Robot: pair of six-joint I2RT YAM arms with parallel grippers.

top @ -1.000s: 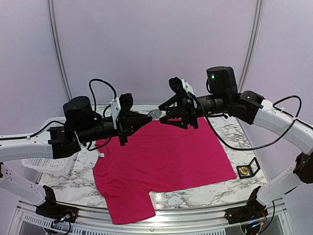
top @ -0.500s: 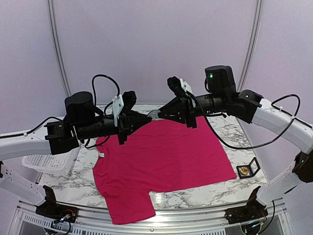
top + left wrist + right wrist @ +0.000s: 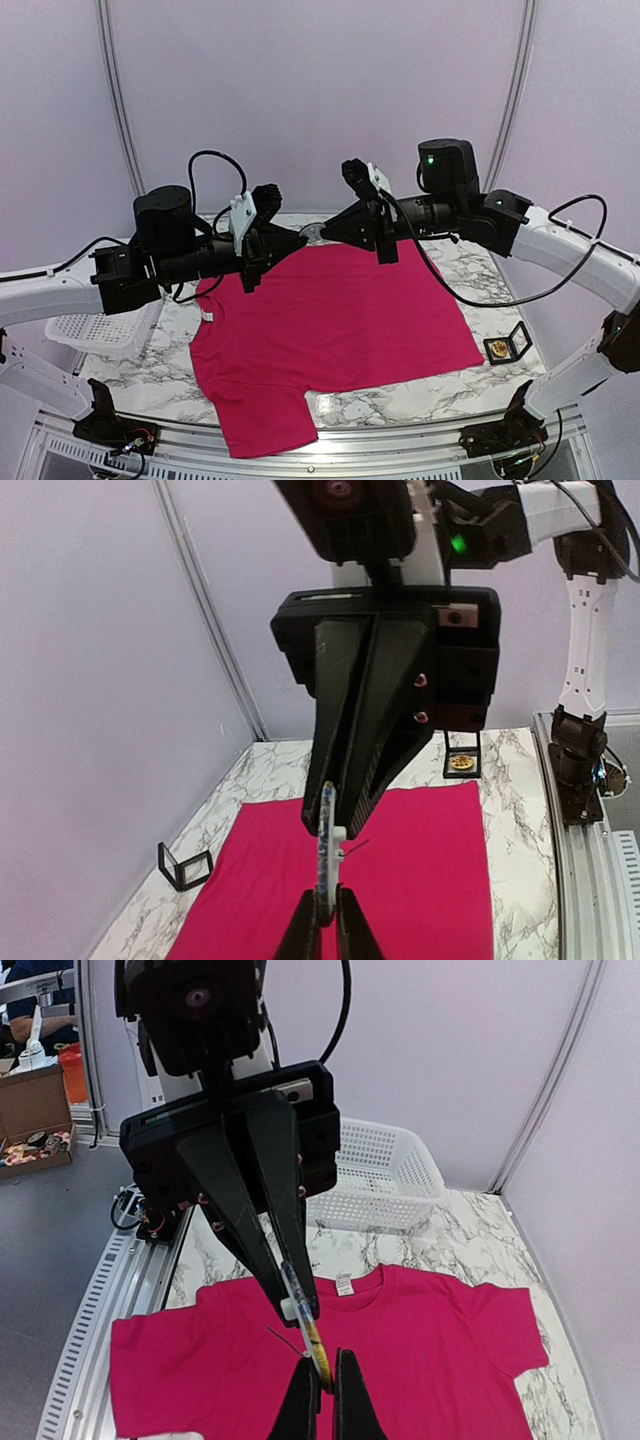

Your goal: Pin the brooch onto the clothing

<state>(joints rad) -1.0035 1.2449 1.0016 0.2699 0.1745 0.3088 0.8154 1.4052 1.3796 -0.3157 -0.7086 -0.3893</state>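
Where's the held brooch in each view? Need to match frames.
Top external: brooch in mid-air at centre, above the far edge of the shirt.
Left wrist: brooch lower centre, edge-on.
Right wrist: brooch lower centre, edge-on.
Shared landmark: the pink shirt, spread flat beneath it in all three.

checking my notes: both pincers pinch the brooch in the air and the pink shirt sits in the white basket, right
No: the top view shows the pink shirt spread on the table, beside the white basket, not in it. The left pincer and right pincer do pinch the brooch.
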